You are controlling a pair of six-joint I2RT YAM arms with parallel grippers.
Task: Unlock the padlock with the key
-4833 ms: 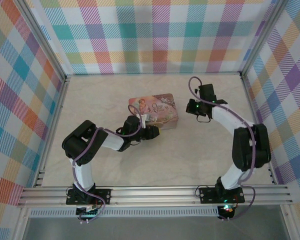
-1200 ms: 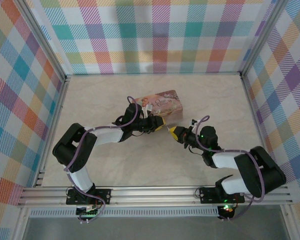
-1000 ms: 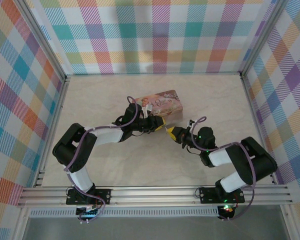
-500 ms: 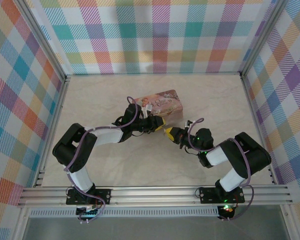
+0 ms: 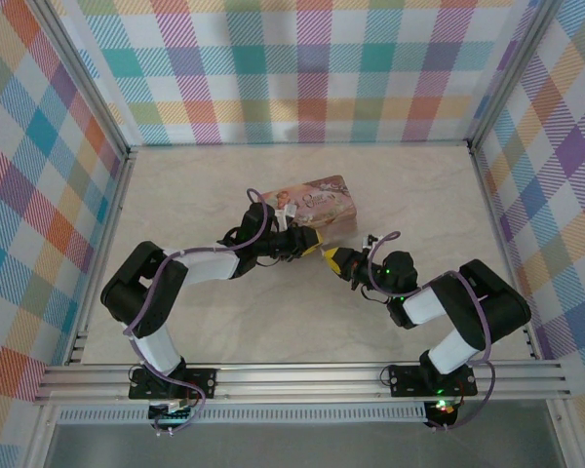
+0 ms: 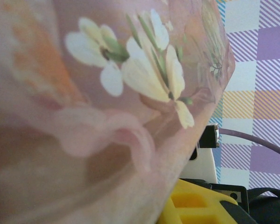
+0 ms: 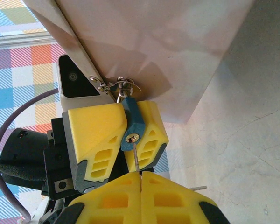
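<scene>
In the right wrist view the blue padlock is clamped between the yellow fingers of my left gripper, its brass keyhole facing the camera. Its silver shackle hooks into the latch of the pink floral tin. The thin metal key sticks out from my right gripper, which is shut on it. The key's tip touches the keyhole; I cannot tell how deep it goes. From above, my left gripper and right gripper meet nose to nose just in front of the tin.
The tin's pink side presses close against the left wrist camera, with a yellow finger at the bottom edge. Plaid walls enclose the pale marble table. Purple cables loop over both wrists.
Over the last second my right gripper has edged left with the key toward the padlock, its forearm swinging in. The left arm and the tin have stayed put.
</scene>
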